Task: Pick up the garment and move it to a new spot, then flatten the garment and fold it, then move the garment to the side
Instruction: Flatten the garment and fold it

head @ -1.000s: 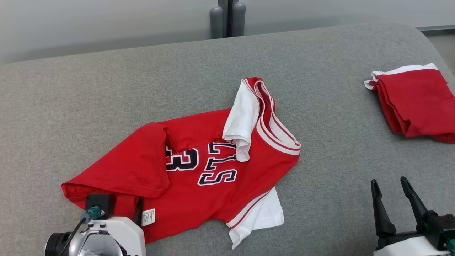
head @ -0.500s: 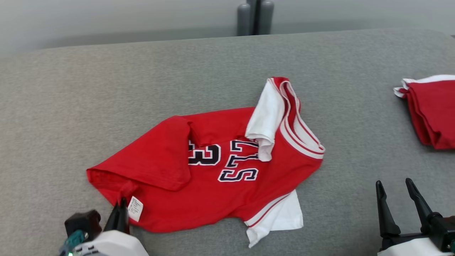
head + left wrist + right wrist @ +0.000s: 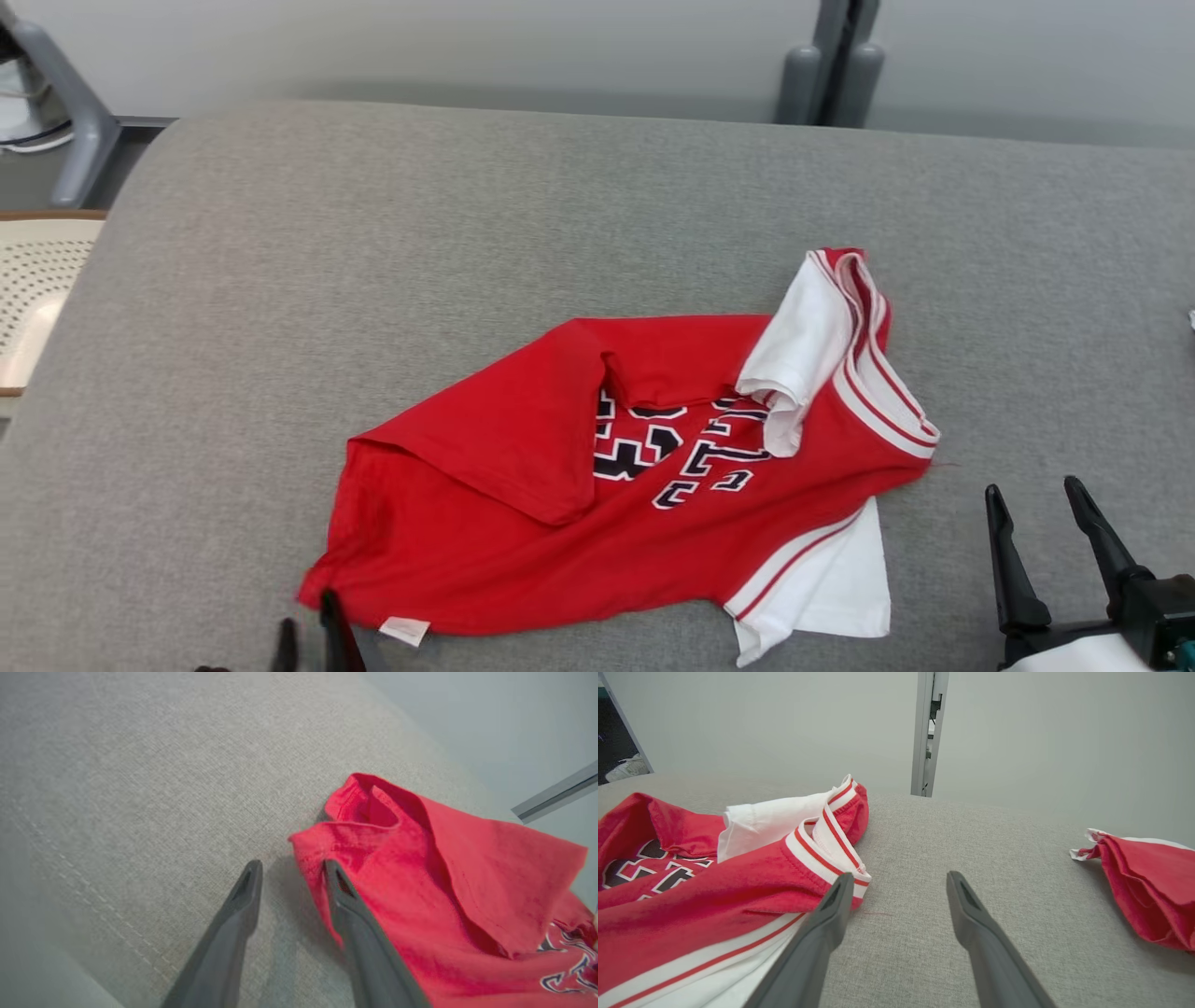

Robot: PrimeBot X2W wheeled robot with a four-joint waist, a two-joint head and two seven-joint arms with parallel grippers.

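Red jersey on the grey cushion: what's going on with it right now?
The red jersey lies crumpled, partly folded over itself, on the grey cushion. The left gripper sits at its near left corner, jaws parted, one finger against the fabric edge and nothing pinched. The right gripper hovers open off its right side, holding nothing. A second, folded red garment lies further right.

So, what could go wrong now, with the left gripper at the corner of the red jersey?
The left gripper stands with jaws apart at the hem corner of the red jersey, bare grey surface between them; closing here may catch no fabric.
A red flap and a white sleeve lie folded over its front; lifting by one corner may leave it bunched.
A second folded garment lies at the right of the right wrist view; a move that way could disturb it.
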